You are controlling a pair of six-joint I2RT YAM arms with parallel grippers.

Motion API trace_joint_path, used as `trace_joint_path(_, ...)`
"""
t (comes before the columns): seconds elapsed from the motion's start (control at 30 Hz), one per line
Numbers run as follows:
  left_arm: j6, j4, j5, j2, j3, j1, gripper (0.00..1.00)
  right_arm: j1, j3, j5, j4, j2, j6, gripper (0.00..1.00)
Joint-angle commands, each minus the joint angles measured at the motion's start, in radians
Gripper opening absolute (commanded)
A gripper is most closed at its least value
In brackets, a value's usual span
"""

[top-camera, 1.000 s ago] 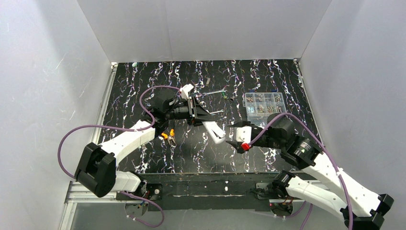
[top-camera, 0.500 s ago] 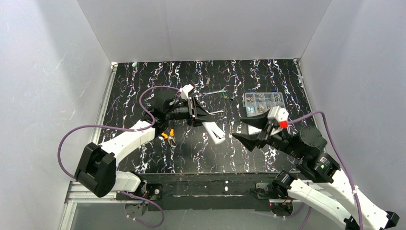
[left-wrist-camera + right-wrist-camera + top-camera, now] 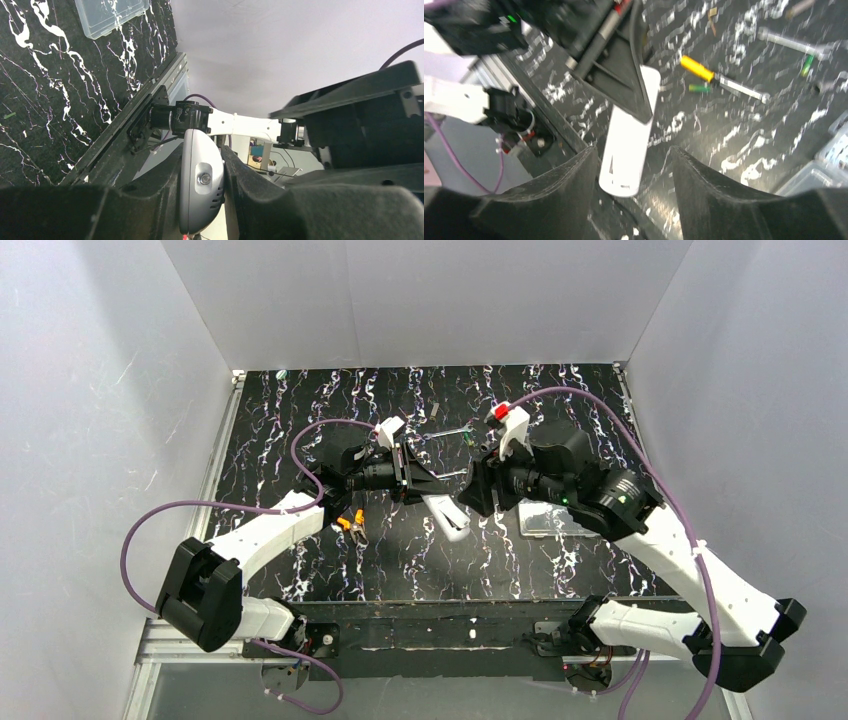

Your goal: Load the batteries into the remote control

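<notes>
My left gripper [image 3: 430, 490] is shut on the white remote control [image 3: 447, 516] and holds it tilted above the table. In the left wrist view the remote [image 3: 201, 182] is pinched between the fingers of the gripper [image 3: 202, 170]. My right gripper [image 3: 468, 492] is open and faces the remote's free end. In the right wrist view the remote [image 3: 630, 135] lies between the spread jaws of the gripper [image 3: 635, 152], nearer the left one. One green battery [image 3: 700, 88] lies beside the yellow-handled screwdriver [image 3: 697, 68]. A second battery [image 3: 807, 65] lies farther back and shows from above [image 3: 467, 440].
A metal wrench [image 3: 791, 45] lies near the far battery. A clear plastic lid [image 3: 555, 522] lies under my right arm, and clear box edges [image 3: 824, 170] show at the right. Orange-handled pliers [image 3: 352, 525] lie by my left arm. White walls enclose the table.
My right arm has swung up and left from the right side, over the clear box. Its open gripper now faces the remote's free end. The left arm and remote have not moved.
</notes>
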Motion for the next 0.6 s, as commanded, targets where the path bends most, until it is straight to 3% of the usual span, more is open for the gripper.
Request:
trace_joint_path(0.0, 0.011, 0.031, 0.041, -0.012, 0.037, -0.005, 0.0, 0.008, 0.034, -0.017, -0.1, 0.026, 0.016, 0.68)
trace_joint_path(0.57, 0.008, 0.029, 0.056, 0.0, 0.049, -0.005, 0.0, 0.103, -0.019, 0.042, -0.06, 0.069, -0.076, 0.71)
